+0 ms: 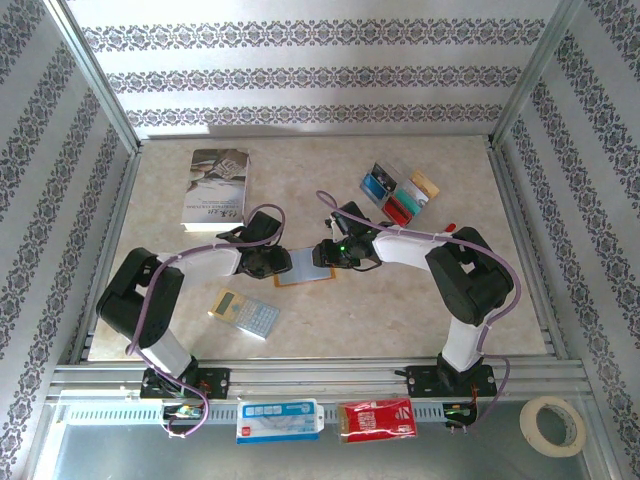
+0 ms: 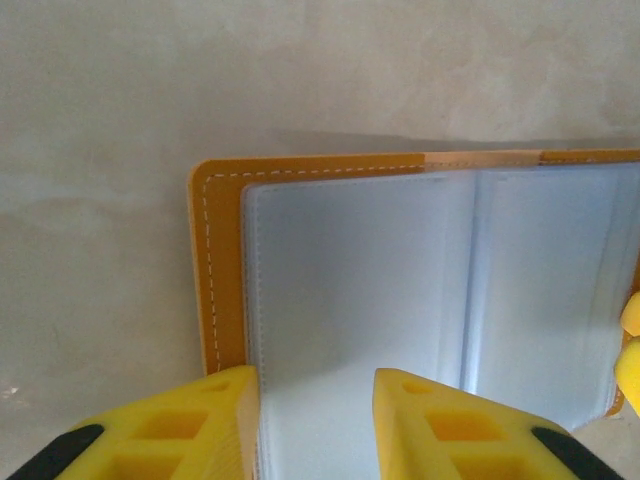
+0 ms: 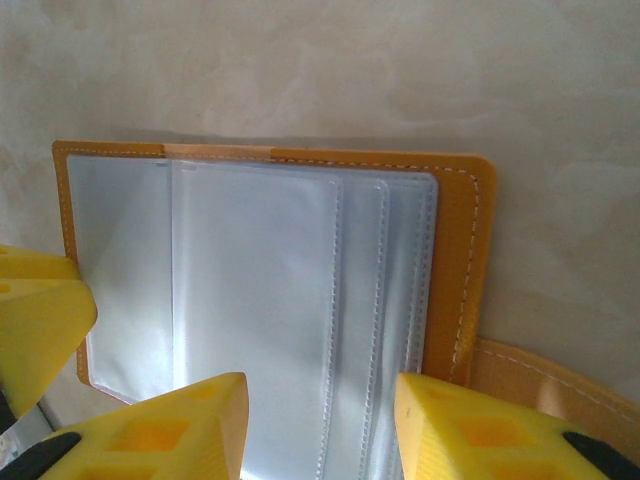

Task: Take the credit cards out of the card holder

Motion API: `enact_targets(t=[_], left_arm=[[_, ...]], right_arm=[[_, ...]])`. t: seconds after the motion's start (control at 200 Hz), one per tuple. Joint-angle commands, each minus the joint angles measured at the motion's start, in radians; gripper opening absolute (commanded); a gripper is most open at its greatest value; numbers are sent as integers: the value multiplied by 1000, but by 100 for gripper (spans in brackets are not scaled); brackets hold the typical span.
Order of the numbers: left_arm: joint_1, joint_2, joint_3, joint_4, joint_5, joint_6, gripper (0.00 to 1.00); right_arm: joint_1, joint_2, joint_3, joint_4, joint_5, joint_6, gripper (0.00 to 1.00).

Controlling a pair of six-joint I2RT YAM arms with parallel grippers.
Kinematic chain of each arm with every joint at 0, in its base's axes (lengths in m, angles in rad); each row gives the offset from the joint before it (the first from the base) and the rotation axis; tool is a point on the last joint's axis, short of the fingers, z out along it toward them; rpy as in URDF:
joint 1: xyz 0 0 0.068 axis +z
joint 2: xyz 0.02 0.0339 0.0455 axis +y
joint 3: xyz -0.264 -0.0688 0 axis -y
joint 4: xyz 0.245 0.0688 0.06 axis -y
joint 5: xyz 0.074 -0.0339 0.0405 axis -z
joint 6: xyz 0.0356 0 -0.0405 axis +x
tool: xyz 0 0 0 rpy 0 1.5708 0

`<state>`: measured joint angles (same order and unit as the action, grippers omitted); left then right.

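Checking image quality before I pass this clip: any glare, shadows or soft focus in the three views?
Top external: back wall's pattern clearly visible, table evenly lit. Left wrist: card holder slightly soft, a faint shadow on the table along its far edge. Right wrist: the holder's stitching crisp, a pale sheen on its clear sleeves.

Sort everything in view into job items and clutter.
Job in hand:
card holder, lying open
credit cards, spread out beyond it

Just lying about:
grey book
calculator
tape roll
blue-white packet
red packet
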<state>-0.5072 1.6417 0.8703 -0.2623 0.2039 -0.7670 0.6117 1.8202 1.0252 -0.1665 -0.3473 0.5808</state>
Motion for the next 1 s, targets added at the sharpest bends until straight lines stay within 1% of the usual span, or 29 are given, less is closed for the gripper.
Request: enact_targets(t=[0.0,0.12,0.285,0.615,0.754,0.994], left_arm=[[-20,21,25,-28,-12,5,33],[-21,25,28,-32,-18,7,32],[-21,41,32,-18,7,8,29],[-37,95,76,-11,24,11,26],[-36,64,74,21,65,2,26],[-36,-8,54,63,104,-10,28]], right_arm=[[8,24,8,-11,1,-1,44],[8,30,6,-11,1,-3,44],[8,42,5,-17,1,-3,44],[9,60,6,-21,2,-3,40],[8,57,5,-24,5,-7,40],[8,59,8,-23,4,-7,40]])
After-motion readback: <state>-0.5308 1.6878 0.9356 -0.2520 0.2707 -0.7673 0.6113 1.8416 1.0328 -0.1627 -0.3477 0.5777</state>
